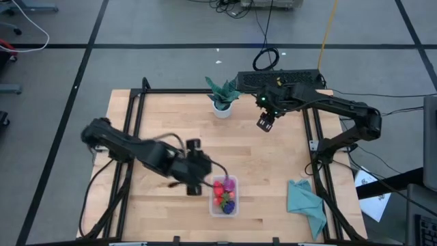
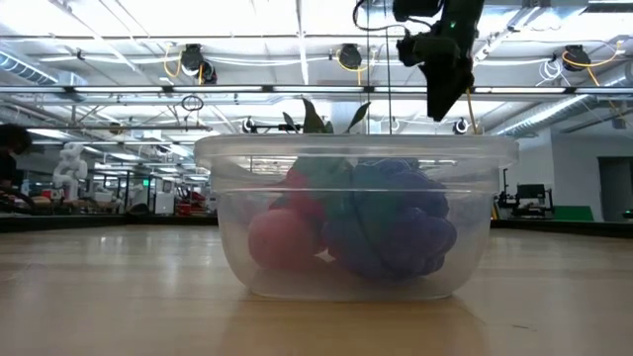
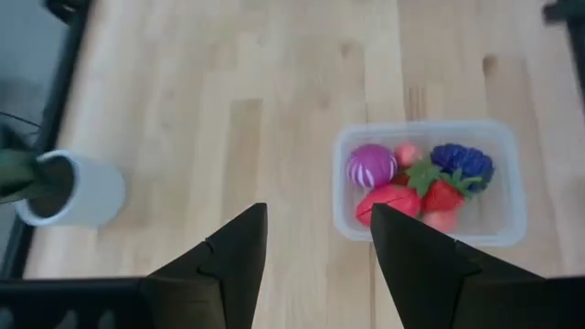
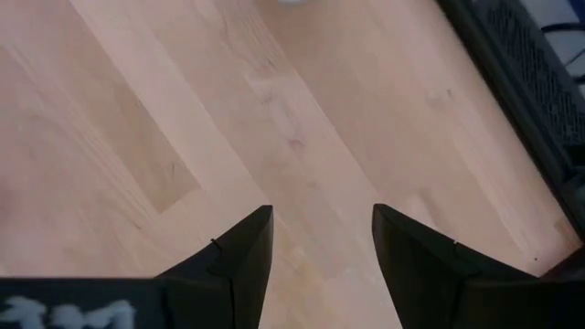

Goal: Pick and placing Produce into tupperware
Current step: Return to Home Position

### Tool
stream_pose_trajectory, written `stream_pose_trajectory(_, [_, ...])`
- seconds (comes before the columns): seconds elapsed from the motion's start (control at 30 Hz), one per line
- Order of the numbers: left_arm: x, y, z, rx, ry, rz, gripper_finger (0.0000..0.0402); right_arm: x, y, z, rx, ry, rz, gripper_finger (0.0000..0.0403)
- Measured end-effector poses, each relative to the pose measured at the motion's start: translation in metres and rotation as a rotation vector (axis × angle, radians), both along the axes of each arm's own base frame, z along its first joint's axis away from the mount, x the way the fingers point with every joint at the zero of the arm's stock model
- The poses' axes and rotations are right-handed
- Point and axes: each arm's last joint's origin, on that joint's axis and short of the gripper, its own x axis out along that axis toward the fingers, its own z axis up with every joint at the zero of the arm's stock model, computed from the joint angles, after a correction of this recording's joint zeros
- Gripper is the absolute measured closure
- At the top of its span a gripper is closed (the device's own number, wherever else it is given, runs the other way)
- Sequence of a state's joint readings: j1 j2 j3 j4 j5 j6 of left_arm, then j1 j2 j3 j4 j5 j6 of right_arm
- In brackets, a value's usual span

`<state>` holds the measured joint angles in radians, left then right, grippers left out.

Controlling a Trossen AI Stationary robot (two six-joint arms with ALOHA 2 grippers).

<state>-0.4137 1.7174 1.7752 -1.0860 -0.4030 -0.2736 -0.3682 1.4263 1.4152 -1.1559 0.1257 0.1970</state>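
Observation:
The clear tupperware (image 1: 224,197) stands near the table's front edge and holds several produce pieces: a magenta one (image 3: 370,167), a red one (image 3: 388,202), a strawberry (image 3: 441,194) and a dark purple bunch (image 3: 463,162). My left gripper (image 1: 196,183) hangs raised just left of the tupperware, open, with nothing between its fingers (image 3: 320,238). My right gripper (image 1: 265,123) is raised over the far right of the table, open and empty (image 4: 322,239). In the low view the tupperware (image 2: 356,218) fills the middle, with the right gripper (image 2: 440,94) above it.
A green potted plant in a white pot (image 1: 222,99) stands at the table's far edge. A teal cloth (image 1: 305,203) lies at the front right. Black frame rails (image 1: 133,137) run along both sides of the wooden table; bare wood lies in the middle.

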Motion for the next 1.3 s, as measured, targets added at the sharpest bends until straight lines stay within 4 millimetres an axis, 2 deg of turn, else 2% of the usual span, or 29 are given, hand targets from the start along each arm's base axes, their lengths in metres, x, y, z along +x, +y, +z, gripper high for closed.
stream_pose_trajectory(0.17, [-0.037,0.016,0.037,-0.022,-0.085,0.061,0.0199,-0.021,0.014,0.027,-0.045,-0.123,0.025,0.0222])
stream_pose_trajectory(0.3, [-0.067,0.031,0.057,-0.024,-0.117,0.129,0.0199,-0.05,0.031,0.055,-0.095,-0.271,0.048,0.0222])
stream_pose_trajectory(0.43, [-0.093,0.042,0.07,-0.077,-0.134,0.193,0.0199,-0.086,0.047,0.079,-0.126,-0.415,0.055,0.0222])
stream_pose_trajectory(0.63, [-0.116,0.048,0.082,-0.106,-0.156,0.18,0.0199,-0.134,0.066,0.099,-0.167,-0.581,0.097,0.0222])
stream_pose_trajectory(0.83, [-0.127,0.045,0.084,-0.075,-0.133,0.106,0.0199,-0.17,0.078,0.106,-0.137,-0.705,0.054,0.0222])
stream_pose_trajectory(1.03, [-0.149,0.048,0.086,-0.036,-0.143,0.2,0.0199,-0.195,0.085,0.109,-0.12,-0.81,0.106,0.0222])
stream_pose_trajectory(1.2, [-0.166,0.043,0.087,-0.029,-0.209,0.219,0.0199,-0.204,0.087,0.091,-0.123,-0.807,0.11,0.0222])
stream_pose_trajectory(1.3, [-0.174,0.038,0.076,-0.034,-0.242,0.239,0.0199,-0.206,0.088,0.072,-0.118,-0.798,0.11,0.0222])
